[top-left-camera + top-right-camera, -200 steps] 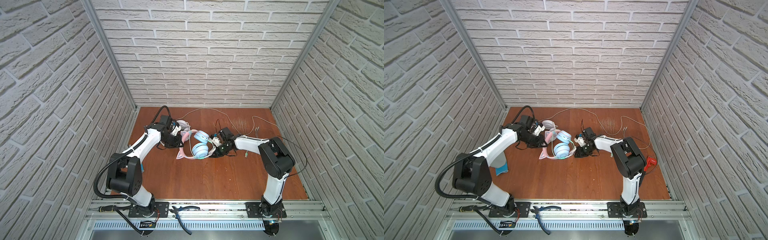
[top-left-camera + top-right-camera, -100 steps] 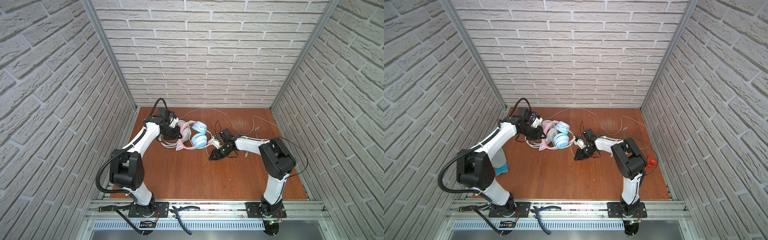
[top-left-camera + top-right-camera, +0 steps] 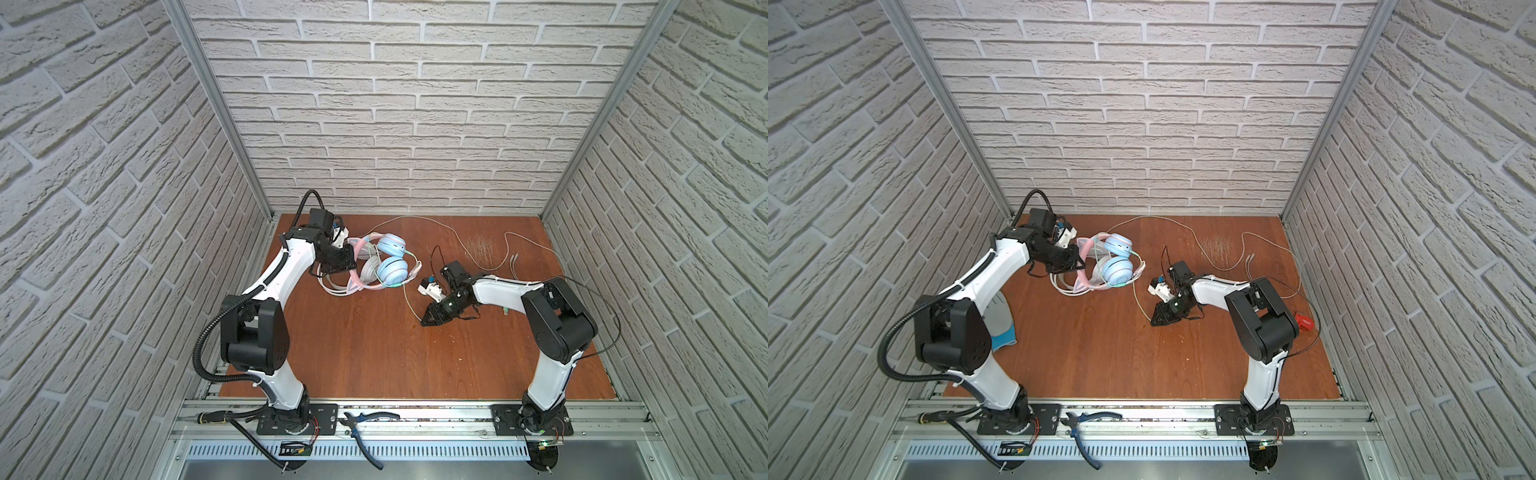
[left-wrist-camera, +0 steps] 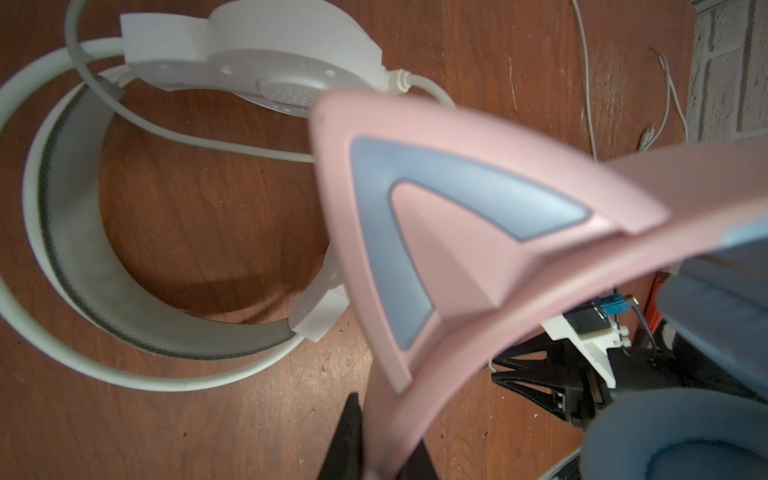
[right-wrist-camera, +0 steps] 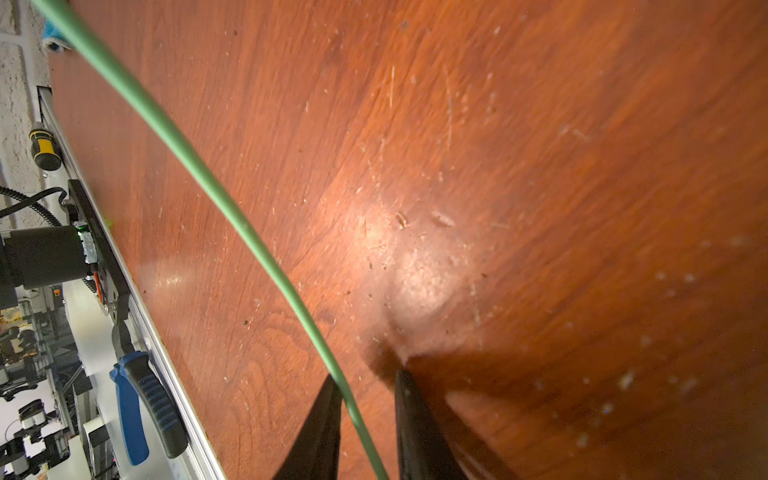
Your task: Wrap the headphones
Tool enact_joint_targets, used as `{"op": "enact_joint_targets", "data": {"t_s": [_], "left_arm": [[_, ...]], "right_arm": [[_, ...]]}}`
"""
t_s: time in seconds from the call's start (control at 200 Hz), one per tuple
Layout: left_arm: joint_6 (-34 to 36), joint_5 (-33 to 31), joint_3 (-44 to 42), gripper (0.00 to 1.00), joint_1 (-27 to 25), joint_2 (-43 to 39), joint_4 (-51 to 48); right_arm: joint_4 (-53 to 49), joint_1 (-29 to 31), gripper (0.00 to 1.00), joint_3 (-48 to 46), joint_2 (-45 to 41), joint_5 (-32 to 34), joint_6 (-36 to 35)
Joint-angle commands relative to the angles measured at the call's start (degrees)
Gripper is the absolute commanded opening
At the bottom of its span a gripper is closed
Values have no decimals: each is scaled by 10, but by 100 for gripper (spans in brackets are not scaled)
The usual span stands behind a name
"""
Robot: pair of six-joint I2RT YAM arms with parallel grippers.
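1. My left gripper is at the back left of the table. Its jaws are pressed together on the pink band of the pink headphones. In the left wrist view the two black fingertips sit on either side of that band, and one cat ear fills the middle of the frame.
2. The pink headphones are held by the band, with both light-blue cups turned toward the middle of the table. In both top views they overlap the white headphones. I cannot tell whether the cups rest on the wood.
3. The white headphones lie flat on the table just beside my left gripper. Their band curves out toward the left wall, and one cup is partly covered by the pink pair.
4. The white cable leaves the white cup and trails across the wood toward the back right of the table.
5. The greenish cable runs from a blue cup toward the front and ends at my right gripper.
6. My right gripper sits low over the middle of the table, pointing toward the front left, well apart from both pairs. Its jaws are spread narrowly. In the right wrist view the greenish cable passes between the fingers, lying against one and clear of the other.
7. Pliers lie on the front rail, off the wood.
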Motion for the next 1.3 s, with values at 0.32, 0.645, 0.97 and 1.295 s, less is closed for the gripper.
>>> {"op": "enact_joint_targets", "data": {"t_s": [0.32,0.645,0.97,1.295], "left_arm": [[-27,16,12,0,12,4,32],[-32,16,7,0,12,3,34],[-37,15,1,0,17,6,38],[-44,16,-3,0,23,8,39]], "right_arm": [[-28,6,27,-10,-3,6,-10],[-79,32,35,35,23,75,-9],[-185,60,38,82,52,205,9],[-252,94,36,114,85,297,3]]}}
